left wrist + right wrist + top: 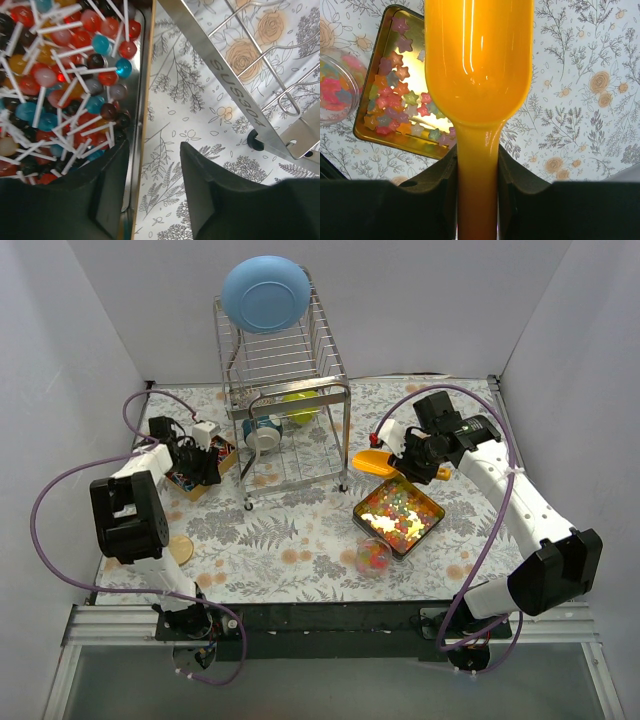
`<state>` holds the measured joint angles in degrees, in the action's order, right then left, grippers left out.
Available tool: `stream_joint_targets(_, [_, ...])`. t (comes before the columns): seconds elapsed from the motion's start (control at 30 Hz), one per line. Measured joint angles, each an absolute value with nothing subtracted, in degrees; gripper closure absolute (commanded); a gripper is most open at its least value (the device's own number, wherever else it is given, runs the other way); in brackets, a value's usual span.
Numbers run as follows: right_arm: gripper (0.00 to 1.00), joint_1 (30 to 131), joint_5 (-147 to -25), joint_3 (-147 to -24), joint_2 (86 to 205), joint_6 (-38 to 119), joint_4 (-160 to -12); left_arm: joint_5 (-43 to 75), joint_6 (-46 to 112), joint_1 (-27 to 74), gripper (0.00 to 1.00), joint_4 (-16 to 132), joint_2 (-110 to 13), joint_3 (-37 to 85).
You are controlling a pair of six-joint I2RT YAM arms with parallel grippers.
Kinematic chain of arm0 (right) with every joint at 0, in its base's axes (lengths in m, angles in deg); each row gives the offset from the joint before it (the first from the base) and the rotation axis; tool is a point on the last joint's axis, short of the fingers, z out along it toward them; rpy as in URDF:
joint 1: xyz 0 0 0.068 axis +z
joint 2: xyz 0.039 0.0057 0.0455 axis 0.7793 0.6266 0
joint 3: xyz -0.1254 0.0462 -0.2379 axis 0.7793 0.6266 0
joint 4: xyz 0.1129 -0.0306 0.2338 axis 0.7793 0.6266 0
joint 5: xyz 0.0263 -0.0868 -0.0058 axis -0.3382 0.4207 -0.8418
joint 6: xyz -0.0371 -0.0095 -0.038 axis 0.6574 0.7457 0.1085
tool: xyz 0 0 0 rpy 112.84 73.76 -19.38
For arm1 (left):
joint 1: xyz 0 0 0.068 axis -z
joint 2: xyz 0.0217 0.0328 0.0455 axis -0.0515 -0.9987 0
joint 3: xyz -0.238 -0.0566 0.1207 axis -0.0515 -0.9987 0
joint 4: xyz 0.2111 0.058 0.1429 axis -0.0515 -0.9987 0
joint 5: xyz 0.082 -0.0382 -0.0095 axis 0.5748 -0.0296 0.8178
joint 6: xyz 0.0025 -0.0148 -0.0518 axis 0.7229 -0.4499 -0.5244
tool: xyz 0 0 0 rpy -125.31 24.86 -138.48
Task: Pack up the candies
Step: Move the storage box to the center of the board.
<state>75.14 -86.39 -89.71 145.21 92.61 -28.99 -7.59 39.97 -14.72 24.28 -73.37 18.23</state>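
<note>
The candies look small, hard and light, a loose heap of pastel stars that will likely skitter and spill, so don't try to pinch them one by one. Your right fingers are closed tight on the neck of the orange scoop, one on each side of the handle just behind the bowl. That glossy plastic looks stiff but probably slippery, and a hold this close to the bowl should stop it twisting as it loads. No sweets show in the scoop. Out past it, the candies lie in the gold tray on the table in front of the right arm, and more sit in the clear round tub just beside the tray's near corner. I'd judge a low, shallow pass best, since so light a tray may slide when pushed. Your left fingers are partly open and hold nothing. One is over the lollipops, the other over the table, with the wall of the metal tin between them and the wire rack nearby.
</note>
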Motion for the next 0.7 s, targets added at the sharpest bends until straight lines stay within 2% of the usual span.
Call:
stream_joint_targets(0.1, [0.99,75.2,-86.3,-89.7,145.2,92.4,-29.0,-6.0,40.4,-14.4,0.67,25.5,-73.5,16.5])
stream_joint_targets(0.13, [0.99,75.2,-86.3,-89.7,145.2,92.4,-29.0,-5.6,40.5,-14.4,0.73,25.9,-73.5,16.2])
stream_joint_targets(0.17, [0.99,75.2,-86.3,-89.7,145.2,92.3,-29.0,-5.2,40.6,-14.4,0.76,26.1,-73.5,16.2])
stream_joint_targets(0.5, [0.99,75.2,-86.2,-89.7,145.3,92.3,-29.7,-3.1,44.1,-14.4,0.96,27.5,-73.5,15.7])
stream_joint_targets(0.6, [0.99,75.2,-86.2,-89.7,145.3,92.3,-29.9,-3.1,46.0,-14.6,1.0,27.7,-73.1,14.9])
stream_joint_targets(0.7, [0.99,75.2,-86.2,-89.7,145.3,92.3,-29.9,-3.1,48.0,-15.2,1.0,27.4,-72.1,13.8])
